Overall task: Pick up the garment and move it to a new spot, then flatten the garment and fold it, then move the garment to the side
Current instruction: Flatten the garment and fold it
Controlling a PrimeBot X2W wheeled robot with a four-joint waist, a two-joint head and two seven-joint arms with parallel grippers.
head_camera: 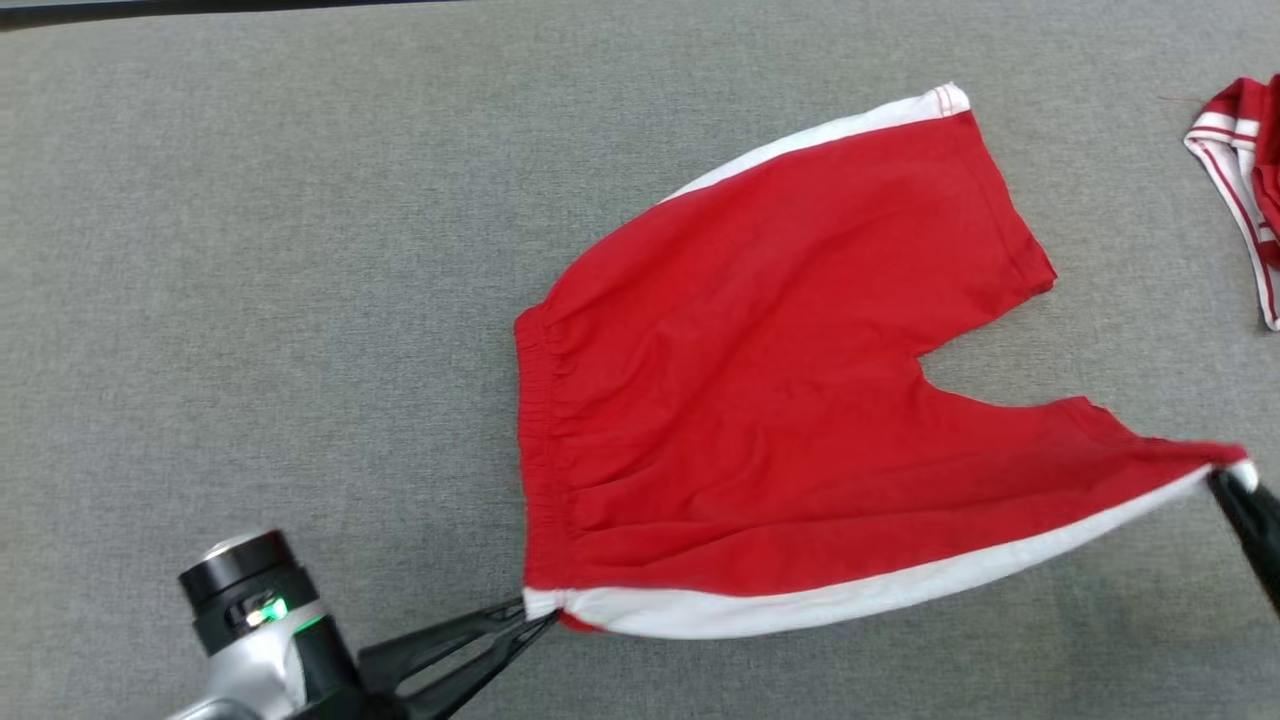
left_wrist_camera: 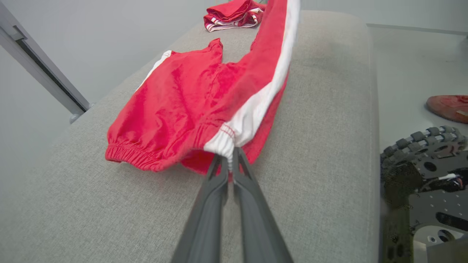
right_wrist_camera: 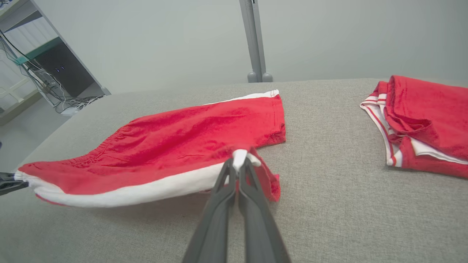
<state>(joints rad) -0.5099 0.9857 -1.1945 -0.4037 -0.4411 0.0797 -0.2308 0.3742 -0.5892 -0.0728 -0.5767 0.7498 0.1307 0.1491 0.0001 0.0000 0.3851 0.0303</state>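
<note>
Left gripper (head_camera: 540,612) clamped on waistband corner (left_wrist_camera: 221,140), right gripper (head_camera: 1225,485) on leg-hem corner (right_wrist_camera: 239,155).
One pair of red shorts (head_camera: 760,400) spans both, far half resting on the grey surface (head_camera: 250,250). Fabric appears light, soft, limp: grip corners on the white stripe (head_camera: 850,600). One folded red garment (head_camera: 1250,170) lies well apart.

Lab, cabled equipment rack (right_wrist_camera: 51,69), padded table (right_wrist_camera: 329,219)

Inspection finds no legible text, label, brand mark, number or sign in any view. The garment (head_camera: 760,400) shows plain red fabric with white side stripes. The folded clothing (right_wrist_camera: 427,120) shows red fabric with white trim, nothing readable.
</note>
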